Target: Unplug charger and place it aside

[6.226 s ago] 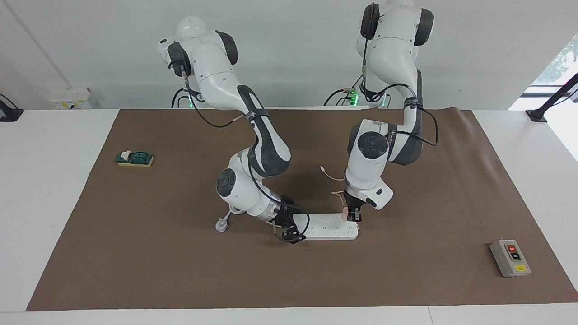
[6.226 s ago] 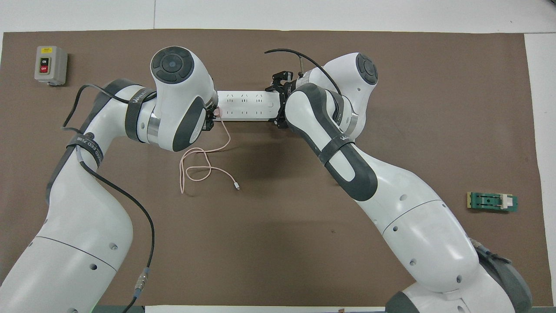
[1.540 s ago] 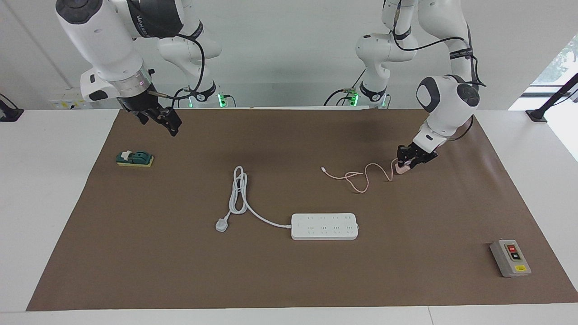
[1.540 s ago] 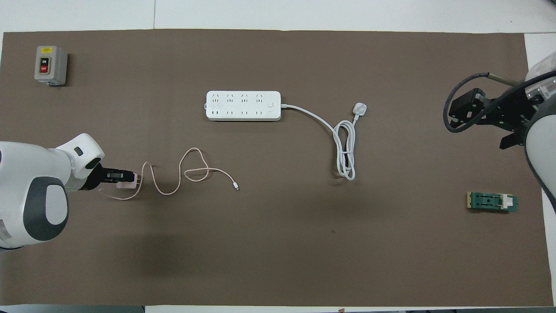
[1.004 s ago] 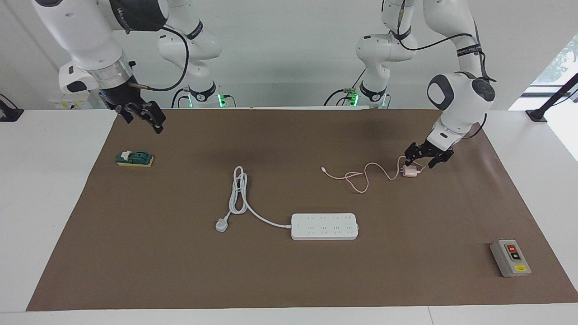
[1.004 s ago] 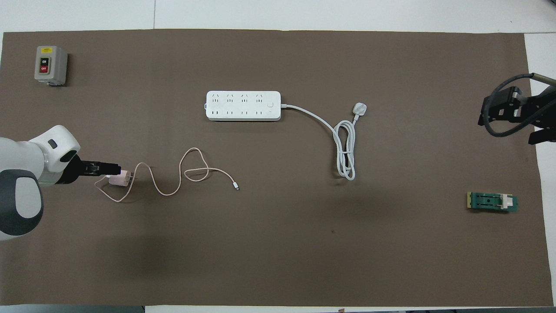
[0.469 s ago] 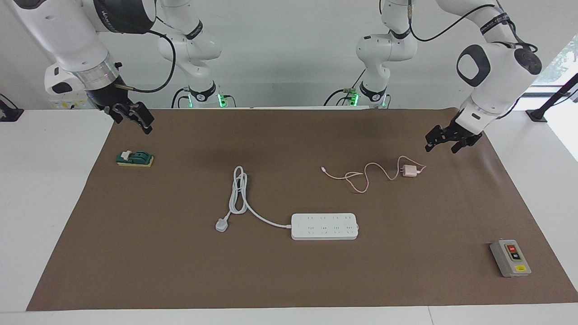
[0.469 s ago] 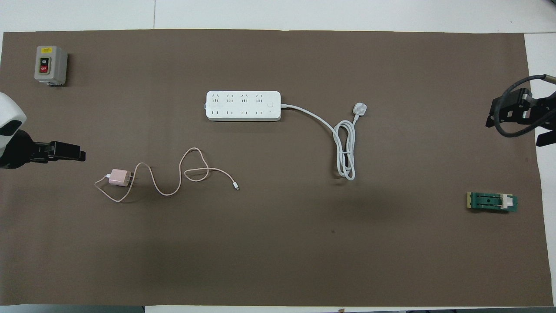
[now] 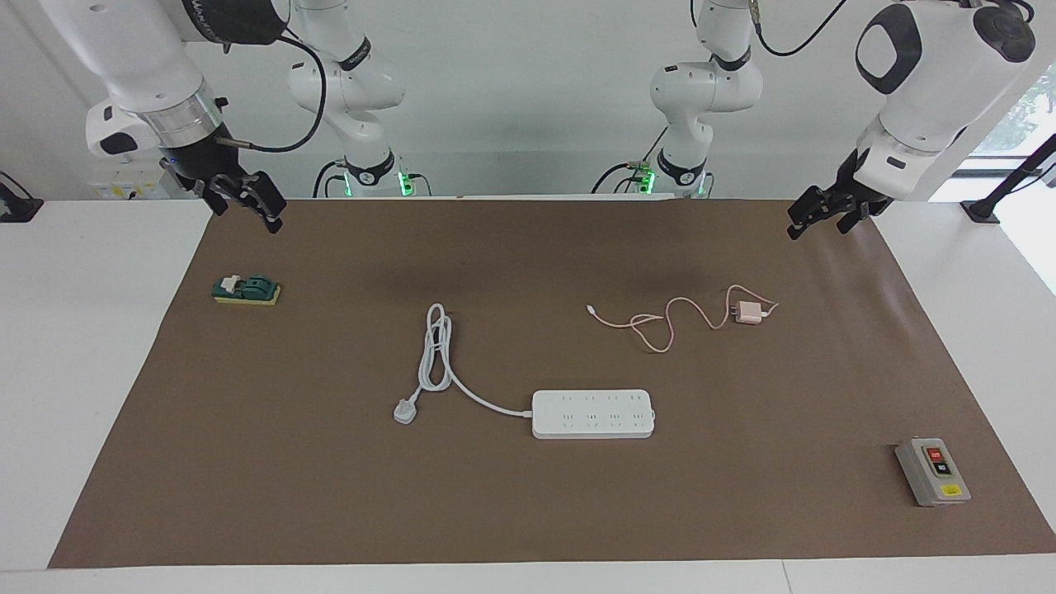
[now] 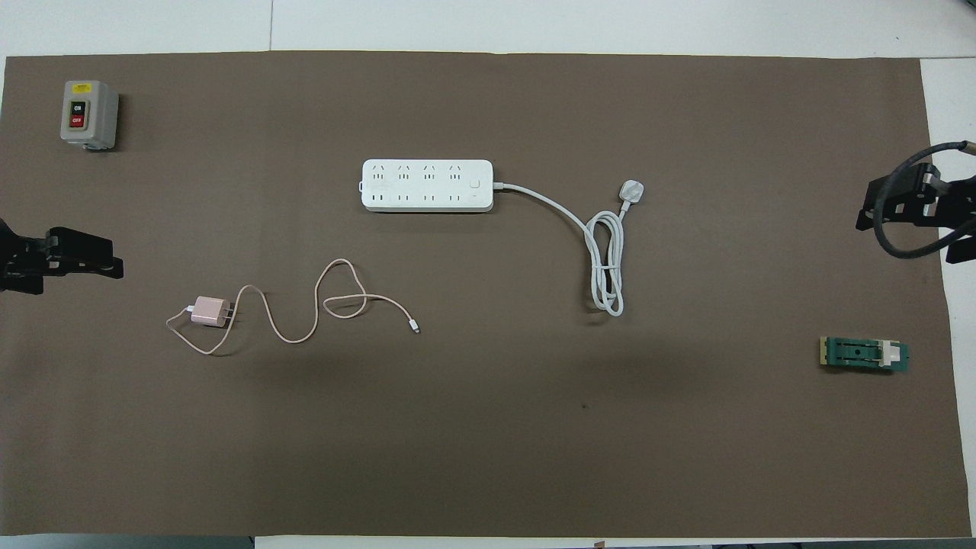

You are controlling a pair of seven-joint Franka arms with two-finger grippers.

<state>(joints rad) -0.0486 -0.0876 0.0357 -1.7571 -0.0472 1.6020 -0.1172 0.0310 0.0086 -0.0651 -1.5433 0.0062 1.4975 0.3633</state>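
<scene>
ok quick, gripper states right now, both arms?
Left gripper: open, holding nothing, raised over the mat's edge at the left arm's end.
Right gripper: open, holding nothing, raised over the mat's edge at the right arm's end.

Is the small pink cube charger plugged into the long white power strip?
Out: the charger lies on the mat, apart from the power strip.

mat (image 9: 330, 495): brown matt paper-like | power strip (image 9: 592, 413): white smooth plastic | charger (image 9: 749, 313): pink plastic

White table (image 9: 82, 346), brown mat (image 9: 528, 511): charger (image 9: 749, 313), power strip (image 9: 592, 413), switch box (image 9: 932, 471).
</scene>
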